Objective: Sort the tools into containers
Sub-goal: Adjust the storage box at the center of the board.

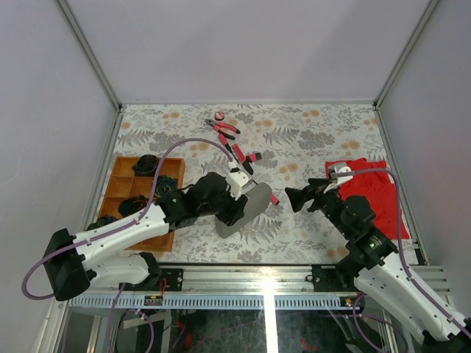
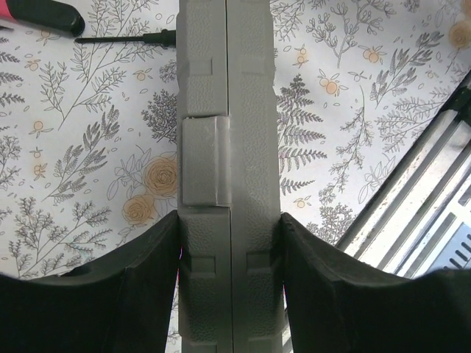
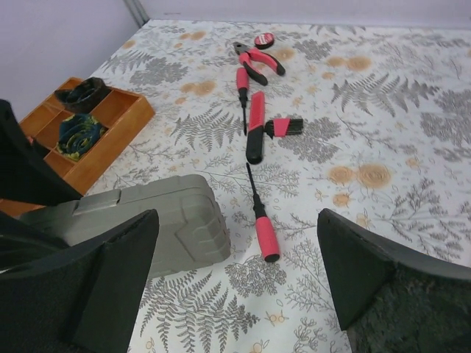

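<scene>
Grey case (image 2: 228,147) gripped in left hand (image 2: 229,224); right hand (image 3: 237,220) open

grey case (image 1: 246,209), pink-black screwdriver (image 3: 261,220), floral tablecloth (image 1: 316,140)

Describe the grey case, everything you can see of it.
The grey case is a flat box of textured plastic with rounded corners. It is shut, with a latch tab across the seam. The left gripper clamps its thin edge between its fingers and holds it tilted, between the wooden tray and a red-handled screwdriver.
</scene>
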Controlling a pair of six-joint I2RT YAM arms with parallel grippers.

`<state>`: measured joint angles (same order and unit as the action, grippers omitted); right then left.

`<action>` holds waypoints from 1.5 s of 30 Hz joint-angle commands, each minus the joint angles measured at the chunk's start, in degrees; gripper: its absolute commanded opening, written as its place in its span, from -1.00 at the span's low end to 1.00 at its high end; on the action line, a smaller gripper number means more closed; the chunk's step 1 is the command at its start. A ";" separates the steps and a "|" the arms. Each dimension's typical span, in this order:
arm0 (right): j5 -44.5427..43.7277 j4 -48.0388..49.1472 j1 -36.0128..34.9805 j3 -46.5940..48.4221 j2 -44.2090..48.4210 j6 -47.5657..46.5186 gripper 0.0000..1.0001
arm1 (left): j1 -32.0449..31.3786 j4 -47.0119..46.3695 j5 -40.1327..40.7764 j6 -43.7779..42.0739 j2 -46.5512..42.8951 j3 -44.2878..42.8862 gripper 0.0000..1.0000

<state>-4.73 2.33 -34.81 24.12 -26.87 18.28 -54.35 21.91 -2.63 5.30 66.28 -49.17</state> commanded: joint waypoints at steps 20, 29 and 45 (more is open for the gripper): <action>34.44 0.62 0.09 6.17 -7.61 -26.89 0.92 | -0.50 -2.58 -5.49 -20.60 -4.84 5.88 -1.00; 47.57 -9.76 0.09 13.26 -12.40 -39.35 0.93 | -1.02 -1.71 -6.28 -24.79 -5.49 7.46 -1.00; 53.47 -14.32 -5.03 19.48 -29.49 -52.82 0.94 | -2.72 -0.90 -8.74 -28.24 -5.59 8.12 -1.00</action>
<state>48.53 -14.68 -37.60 41.80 -53.25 -31.42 -56.23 21.87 -9.61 -21.47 61.95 -41.63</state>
